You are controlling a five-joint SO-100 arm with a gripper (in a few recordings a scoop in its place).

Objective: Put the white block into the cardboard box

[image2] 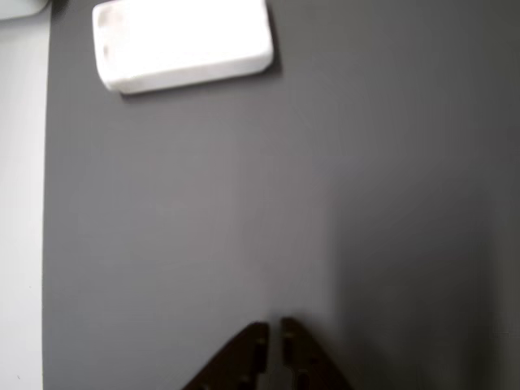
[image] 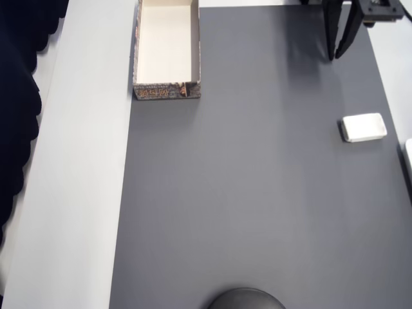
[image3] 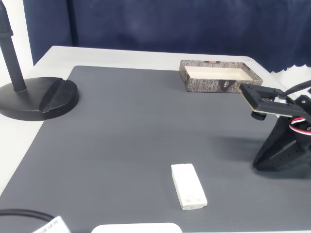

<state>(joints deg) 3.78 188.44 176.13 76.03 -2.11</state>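
In your overhead view, the cardboard box (image: 166, 48) sits top left on the grey mat (image: 257, 193); your gripper (image: 339, 51) hangs top right, jaws nearly together, holding nothing; the white block (image: 364, 127) lies well below them, untouched.

No readable text, labels, brands or numbers anywhere. The cardboard box (image: 166, 91) at 11 o'clock in the overhead view has a mottled grey-brown print on its short outer wall, but it resolves to pattern only, no characters. The white block (image2: 182, 42) has faint smudges on top, no markings.
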